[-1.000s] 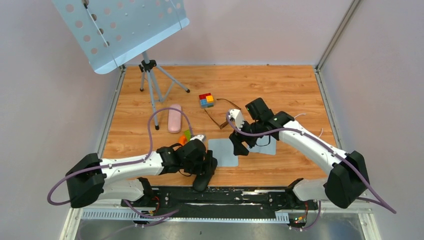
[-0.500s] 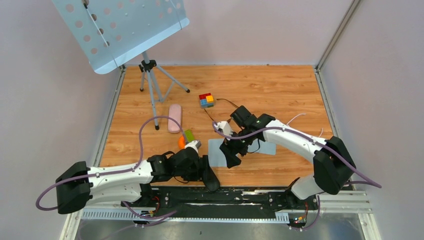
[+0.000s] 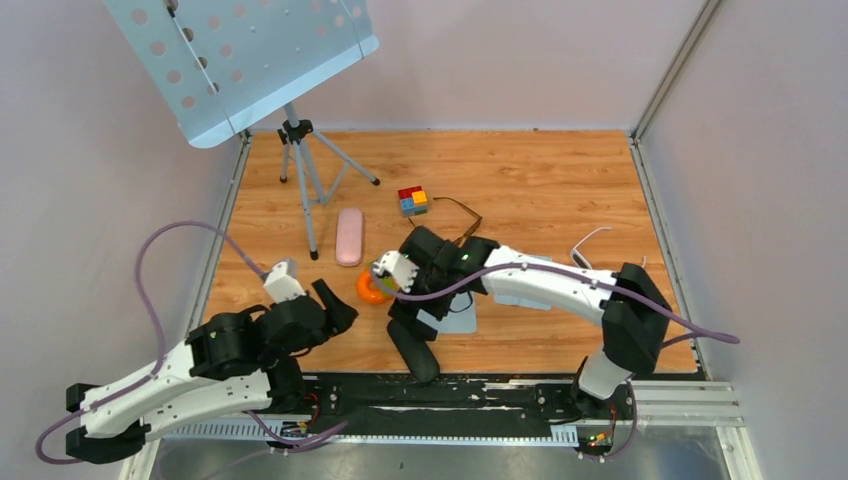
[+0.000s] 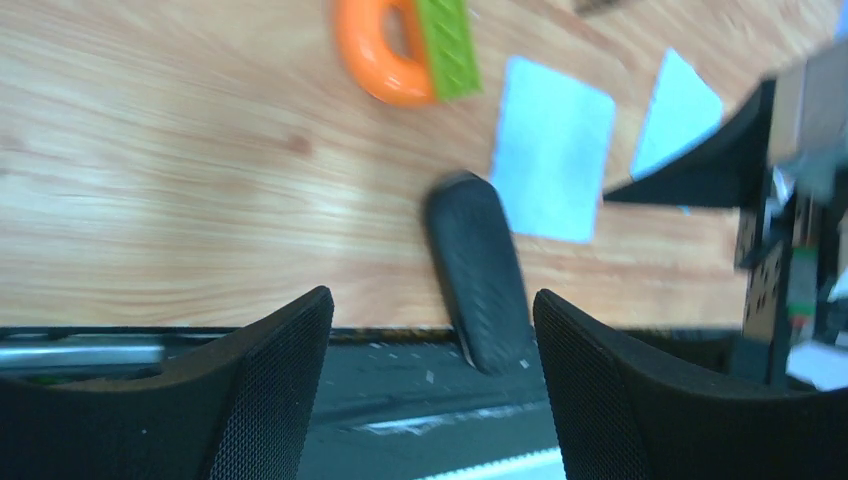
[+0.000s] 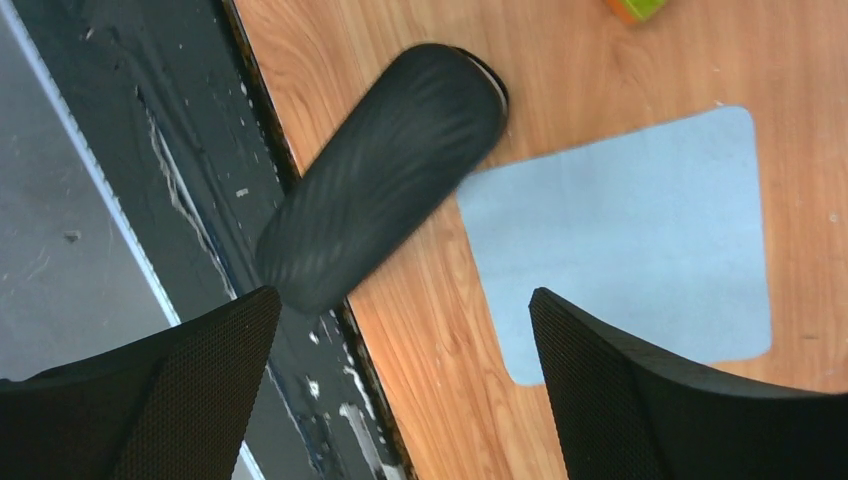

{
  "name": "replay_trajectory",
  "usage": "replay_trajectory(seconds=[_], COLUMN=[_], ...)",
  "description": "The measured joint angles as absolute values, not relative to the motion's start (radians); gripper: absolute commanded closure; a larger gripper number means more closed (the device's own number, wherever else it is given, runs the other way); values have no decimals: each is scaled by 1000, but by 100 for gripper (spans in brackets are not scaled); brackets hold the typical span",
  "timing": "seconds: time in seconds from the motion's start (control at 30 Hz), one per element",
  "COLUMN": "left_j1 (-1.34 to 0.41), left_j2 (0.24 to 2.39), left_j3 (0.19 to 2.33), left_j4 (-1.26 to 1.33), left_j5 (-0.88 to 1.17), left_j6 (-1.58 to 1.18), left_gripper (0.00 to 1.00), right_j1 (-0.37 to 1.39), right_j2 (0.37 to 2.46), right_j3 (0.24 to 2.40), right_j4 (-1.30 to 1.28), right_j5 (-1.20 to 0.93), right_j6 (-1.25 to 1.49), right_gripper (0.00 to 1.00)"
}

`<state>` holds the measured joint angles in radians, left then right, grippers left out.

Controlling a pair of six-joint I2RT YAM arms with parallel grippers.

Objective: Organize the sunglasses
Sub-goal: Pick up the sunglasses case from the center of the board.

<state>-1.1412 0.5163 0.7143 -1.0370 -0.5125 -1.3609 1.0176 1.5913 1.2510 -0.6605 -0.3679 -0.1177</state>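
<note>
Wood table, grey walls. Left gripper: jaws spread wide, empty, hanging over the table's near edge, left of the black case. Right gripper: jaws spread wide, gripping nothing, above the black case and blue cloth. Sunglasses lie mid-table just right of the coloured blocks, mostly hidden behind the right arm. One thin temple arm runs roughly left-right; facing and long axis can't be told.

Table smooth wood-grain; black case matt, ribbed; blue cloth matt; orange ring glossy plastic.
</note>
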Motion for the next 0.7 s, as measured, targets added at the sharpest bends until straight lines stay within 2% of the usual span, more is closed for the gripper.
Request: replay_trajectory(seconds=[0.17, 0.27, 0.7], left_j1=[-1141, -1141, -1141], left_j2=[428, 423, 408], left_j3=[728, 726, 662], left_j4=[-1282, -1345, -1353], left_j5=[-665, -705, -744], left_j6=[-1453, -1478, -1488], left_gripper=[23, 23, 23], right_j1=[1176, 1220, 1218], right_j2=[1700, 1746, 1895], right_j3=[1299, 1301, 1396], right_j4=[-650, -661, -682], right_j5=[-215, -159, -103], right_j6=[17, 96, 270], right_gripper=[0, 0, 1])
